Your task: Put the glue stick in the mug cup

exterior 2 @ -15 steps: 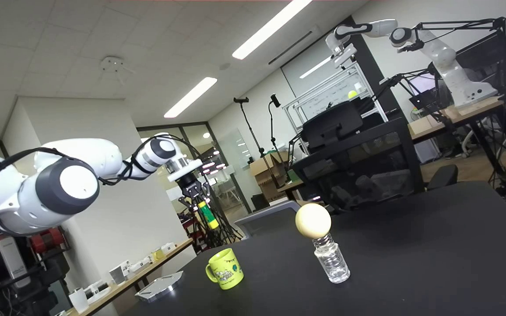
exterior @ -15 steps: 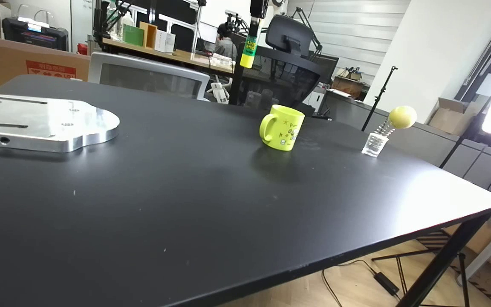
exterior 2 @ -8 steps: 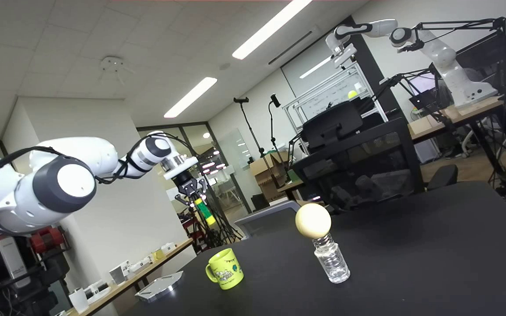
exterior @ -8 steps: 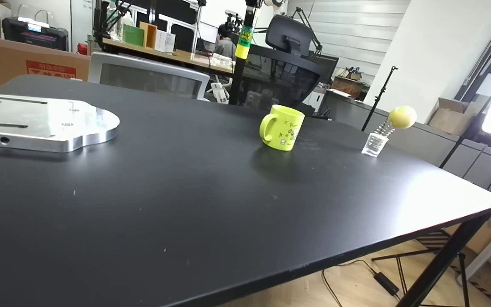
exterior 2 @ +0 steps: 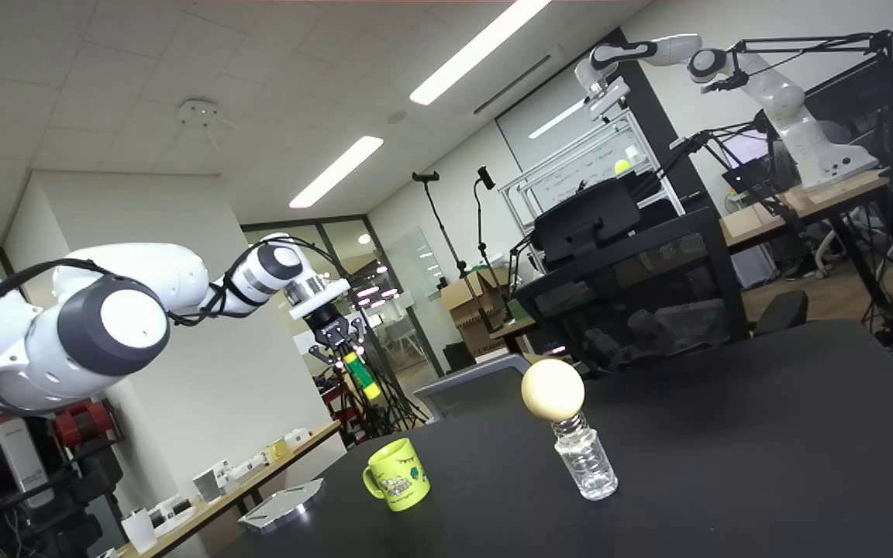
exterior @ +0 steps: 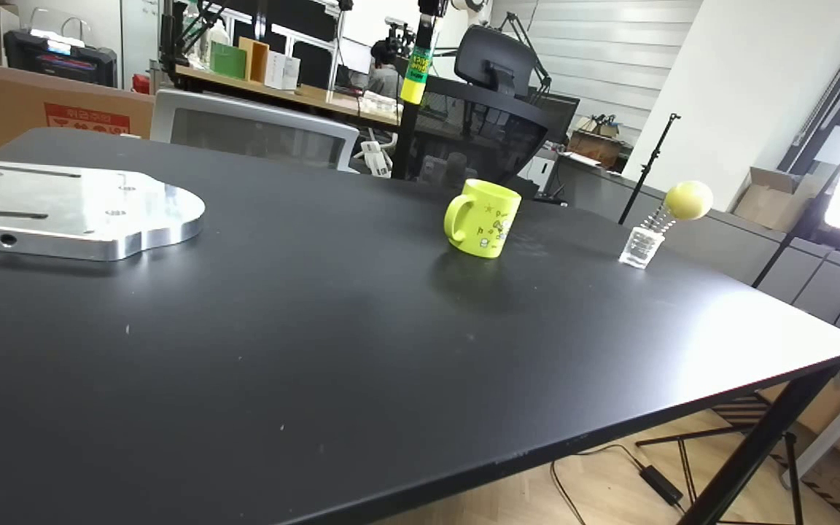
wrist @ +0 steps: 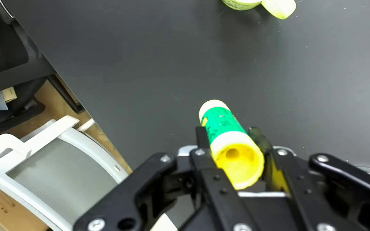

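The glue stick shows in both exterior views [exterior: 417, 73] [exterior 2: 362, 375] and in the wrist view [wrist: 218, 120]. It is a slim yellow cylinder with a green label, hanging slightly tilted. My gripper [wrist: 230, 138] is shut on its upper end and holds it in the air. The gripper also shows in an exterior view [exterior 2: 346, 345]. The lime mug cup [exterior: 487, 222] stands upright on the dark table; it also shows in an exterior view [exterior 2: 398, 477]. The stick is above and left of the mug in both exterior views. The wrist view shows only the mug's edge and handle [wrist: 279, 8].
A clear holder [exterior: 641, 246] with a yellow ball [exterior: 688, 200] on a spring stands on the dark table [exterior: 318, 364], apart from the mug. A flat metal plate [exterior: 77, 208] lies on the table too. Chairs [wrist: 66, 170] stand beyond the table edge.
Over the second the glue stick and gripper rise slightly and shift a little left in both exterior views. In the last half second they sink very slightly. The mug stays put.
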